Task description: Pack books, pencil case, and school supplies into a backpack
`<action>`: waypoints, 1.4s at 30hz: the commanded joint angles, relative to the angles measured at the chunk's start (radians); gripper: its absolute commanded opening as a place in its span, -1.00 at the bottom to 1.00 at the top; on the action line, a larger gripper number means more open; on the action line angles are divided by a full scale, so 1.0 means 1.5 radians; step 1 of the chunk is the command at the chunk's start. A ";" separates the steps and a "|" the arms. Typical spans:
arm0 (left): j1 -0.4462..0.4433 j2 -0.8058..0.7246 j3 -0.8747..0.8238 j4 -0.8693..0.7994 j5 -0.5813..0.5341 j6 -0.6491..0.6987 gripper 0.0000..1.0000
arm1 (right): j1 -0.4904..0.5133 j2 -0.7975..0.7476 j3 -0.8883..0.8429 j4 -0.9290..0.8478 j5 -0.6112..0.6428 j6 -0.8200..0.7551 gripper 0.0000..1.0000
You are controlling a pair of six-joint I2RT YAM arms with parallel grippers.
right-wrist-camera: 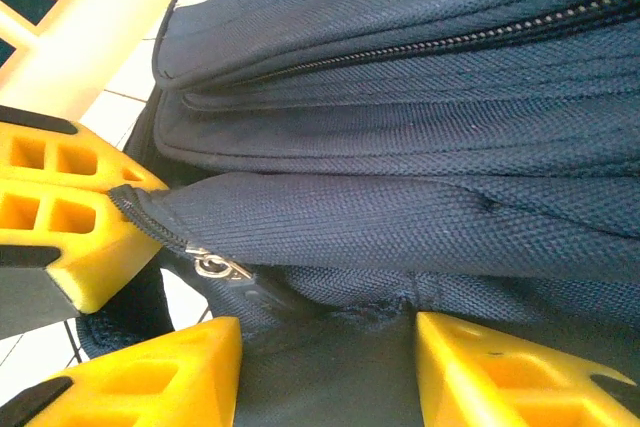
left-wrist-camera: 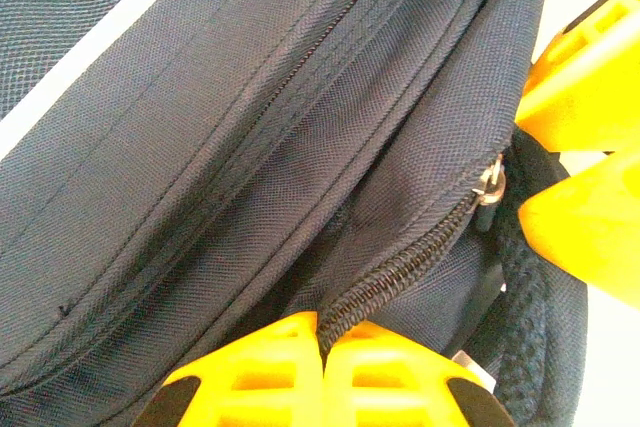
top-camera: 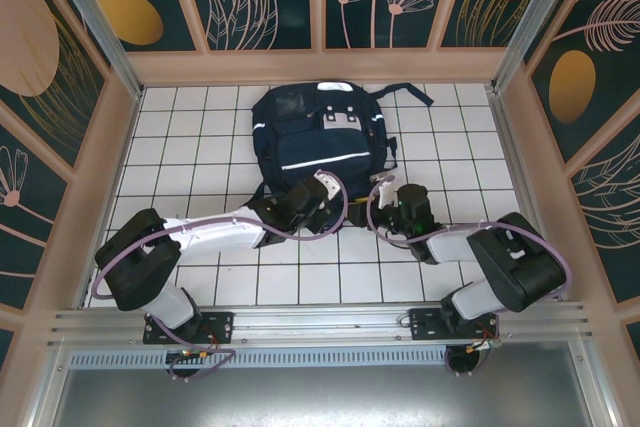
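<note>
On the backpack (left-wrist-camera: 250,147), left fingers (left-wrist-camera: 260,382) clamp the zipper edge (left-wrist-camera: 400,272) — right fingers (right-wrist-camera: 150,377) stand apart, fabric between them.

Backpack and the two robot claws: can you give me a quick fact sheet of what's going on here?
Backpack: navy, lying on white tiled table
Left gripper: shut, pinching backpack fabric along a zipper
Right gripper: jaws apart, backpack fabric between them
Zipper pull: hanging free, close to both grippers
</note>
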 commanded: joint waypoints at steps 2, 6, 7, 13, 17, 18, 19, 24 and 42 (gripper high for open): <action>0.011 -0.036 0.017 0.075 -0.013 -0.026 -1.00 | 0.054 -0.032 -0.020 -0.041 0.039 -0.023 0.14; 0.012 -0.033 0.018 0.074 -0.005 -0.025 -1.00 | 0.068 -0.082 -0.028 -0.060 0.053 -0.035 0.15; 0.011 -0.033 0.016 0.075 -0.002 -0.024 -1.00 | 0.069 -0.089 -0.021 -0.076 0.066 -0.044 0.14; 0.011 -0.030 0.013 0.073 0.013 -0.025 -1.00 | 0.079 -0.066 0.059 -0.160 0.089 -0.119 0.02; 0.012 -0.030 0.012 0.074 0.018 -0.024 -1.00 | 0.084 -0.035 0.096 -0.185 0.101 -0.151 0.00; 0.012 -0.031 0.012 0.074 0.019 -0.024 -1.00 | 0.085 -0.031 0.099 -0.188 0.103 -0.156 -0.02; 0.012 -0.030 0.013 0.074 0.019 -0.023 -1.00 | 0.087 -0.030 0.101 -0.189 0.107 -0.158 -0.04; 0.012 -0.024 0.012 0.075 0.021 -0.022 -1.00 | 0.091 -0.039 0.098 -0.192 0.140 -0.153 -0.58; 0.012 -0.029 -0.008 0.086 0.005 -0.027 -1.00 | 0.077 -0.190 0.010 -0.202 0.236 -0.095 -0.65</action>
